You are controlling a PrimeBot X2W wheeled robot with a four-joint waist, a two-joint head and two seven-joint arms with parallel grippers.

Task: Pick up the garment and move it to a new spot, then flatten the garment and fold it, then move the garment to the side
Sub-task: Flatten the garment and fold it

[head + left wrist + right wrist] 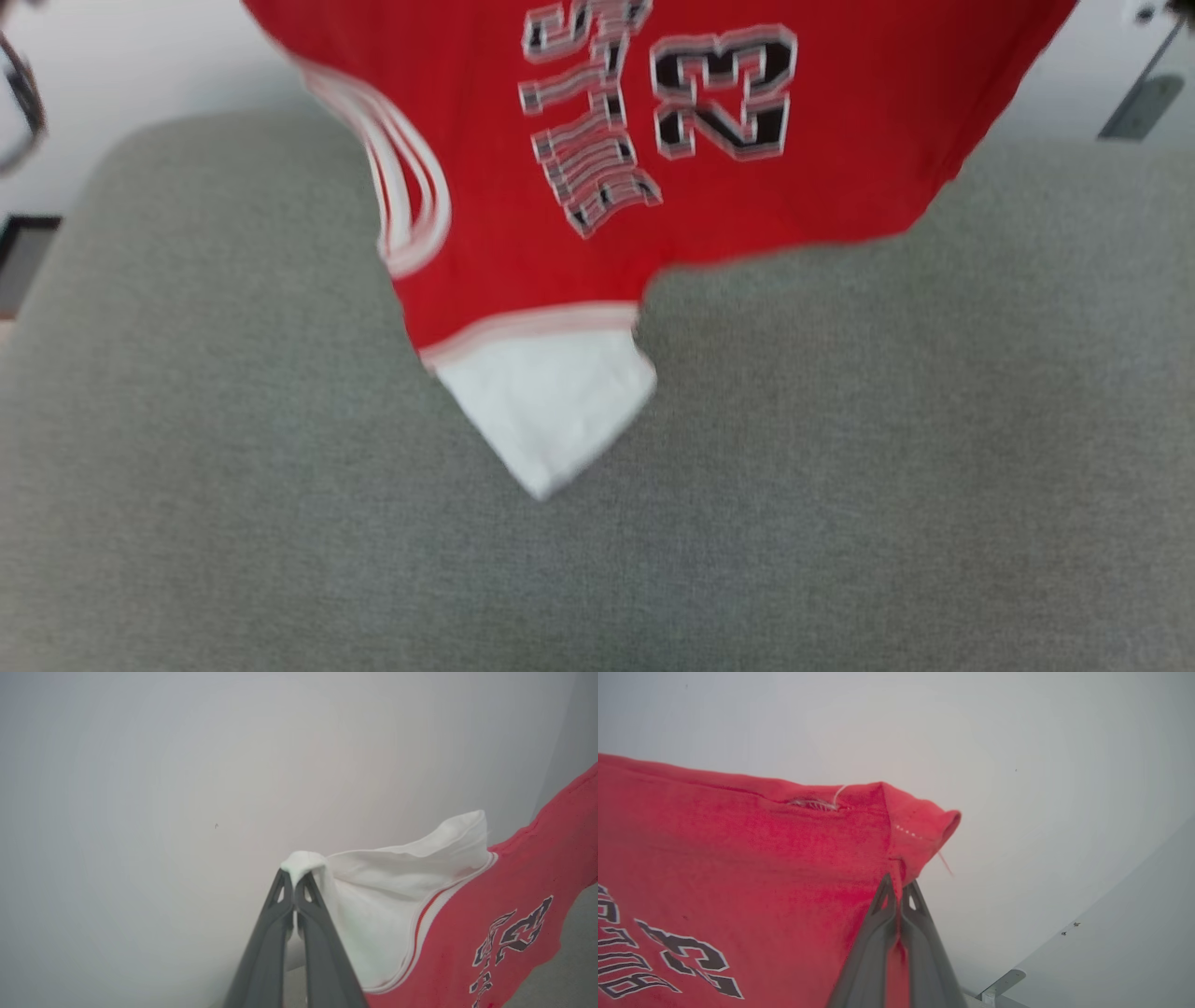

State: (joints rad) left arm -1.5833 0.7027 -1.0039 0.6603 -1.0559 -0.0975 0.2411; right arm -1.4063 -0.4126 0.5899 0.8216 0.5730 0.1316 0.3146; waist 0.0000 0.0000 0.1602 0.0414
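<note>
A large red jersey shirt (747, 215) with white short sleeves and white-outlined black lettering hangs in the air above a grey fabric-covered surface (840, 485), strung between the robot's 2 hands. The left hand (294, 879) has its dark fingers pressed together on the bunched tip of 1 white sleeve (397, 882). The right hand (899, 884) is likewise closed, pinching a stitched red corner (920, 826) of the body cloth. Behind both there is a plain white wall (140, 788).

To my eye, holding it by 2 far-apart points is meant to let its own weight pull the cloth open, so it can be laid down wide rather than in a heap. That fits carrying it to a fresh spot before flattening.

The top edge runs taut from the robot's left to its right, and that seems to be the shirt's long axis just now. The print lies on its side, its rows running up and down the head view, so I judge the shoulder end sits toward the left hand and the bottom end toward the right. The free white sleeve (551, 411) dangles lowest, pointing down at the surface. Whether it touches I cannot tell.
</note>
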